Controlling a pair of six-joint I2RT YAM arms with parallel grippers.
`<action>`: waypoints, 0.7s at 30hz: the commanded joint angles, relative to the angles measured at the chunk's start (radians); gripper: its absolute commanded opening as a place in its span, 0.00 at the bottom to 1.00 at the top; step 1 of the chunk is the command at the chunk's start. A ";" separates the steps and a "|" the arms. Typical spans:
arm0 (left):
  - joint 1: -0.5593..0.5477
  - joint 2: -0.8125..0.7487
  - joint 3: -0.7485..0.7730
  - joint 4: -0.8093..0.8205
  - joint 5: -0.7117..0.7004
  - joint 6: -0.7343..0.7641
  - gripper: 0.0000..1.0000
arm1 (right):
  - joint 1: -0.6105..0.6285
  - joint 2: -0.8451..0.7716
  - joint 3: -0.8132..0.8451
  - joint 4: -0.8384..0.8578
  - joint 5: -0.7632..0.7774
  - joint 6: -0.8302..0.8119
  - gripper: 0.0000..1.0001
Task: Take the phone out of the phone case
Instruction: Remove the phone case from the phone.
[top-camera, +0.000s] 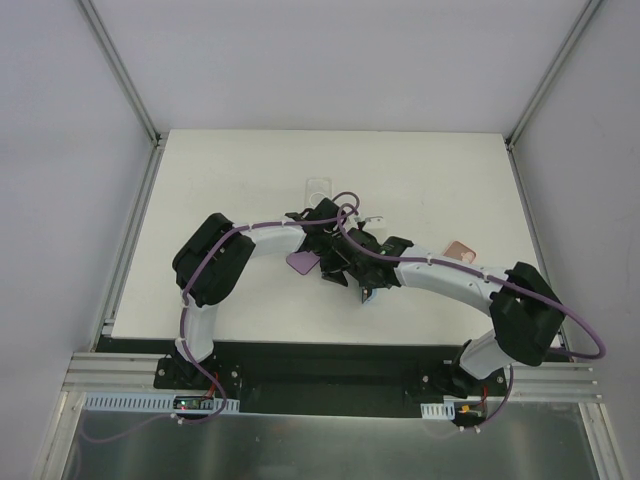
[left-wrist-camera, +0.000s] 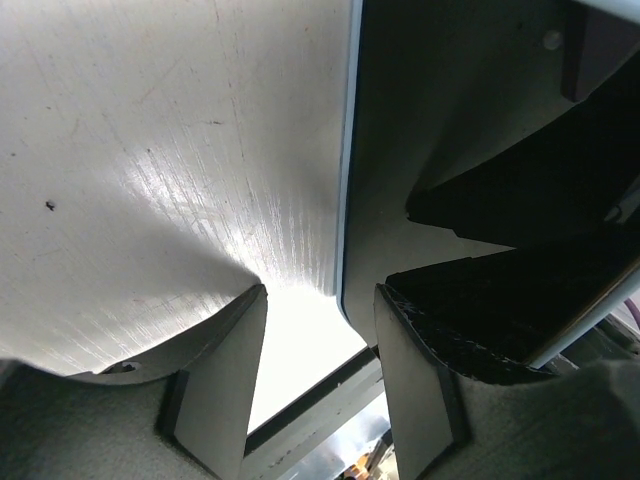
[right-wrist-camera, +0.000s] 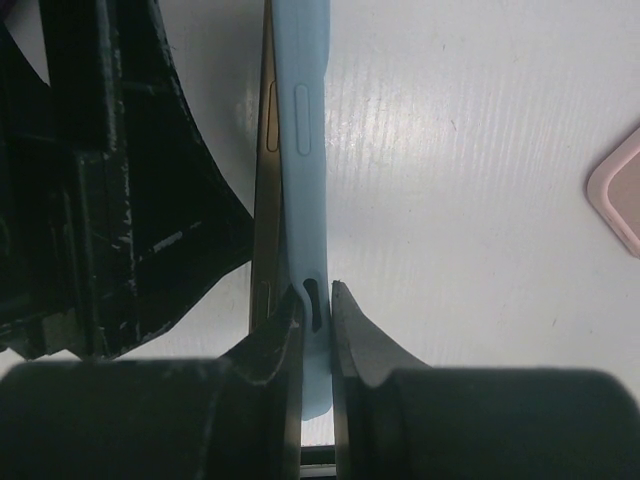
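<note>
The light blue phone case (right-wrist-camera: 300, 150) stands on edge, with the phone's dark gold edge (right-wrist-camera: 265, 200) showing just to its left. My right gripper (right-wrist-camera: 317, 300) is shut on the case's lower end, one finger on each face. In the left wrist view the case's thin blue rim (left-wrist-camera: 346, 170) runs down to a corner just above my left gripper (left-wrist-camera: 320, 380), which is open with nothing between its fingers. The dark face beside the rim (left-wrist-camera: 440, 110) is in shadow. In the top view both grippers (top-camera: 335, 255) (top-camera: 362, 272) meet at mid-table and hide the phone.
A purple case-like piece (top-camera: 302, 262) lies just left of the grippers. A clear case (top-camera: 318, 185) lies behind them. A pink case (top-camera: 460, 250) lies to the right, and its corner shows in the right wrist view (right-wrist-camera: 620, 195). The left gripper's black body (right-wrist-camera: 110, 200) sits close beside the phone.
</note>
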 joint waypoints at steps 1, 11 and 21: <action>-0.022 0.043 -0.042 0.000 -0.075 0.011 0.48 | 0.000 0.175 -0.104 0.167 -0.114 0.089 0.12; -0.021 0.035 -0.070 -0.002 -0.078 0.011 0.49 | -0.006 0.216 -0.139 0.279 -0.144 0.102 0.12; -0.011 0.026 -0.094 -0.005 -0.094 0.023 0.48 | -0.006 0.221 -0.152 0.401 -0.201 0.105 0.13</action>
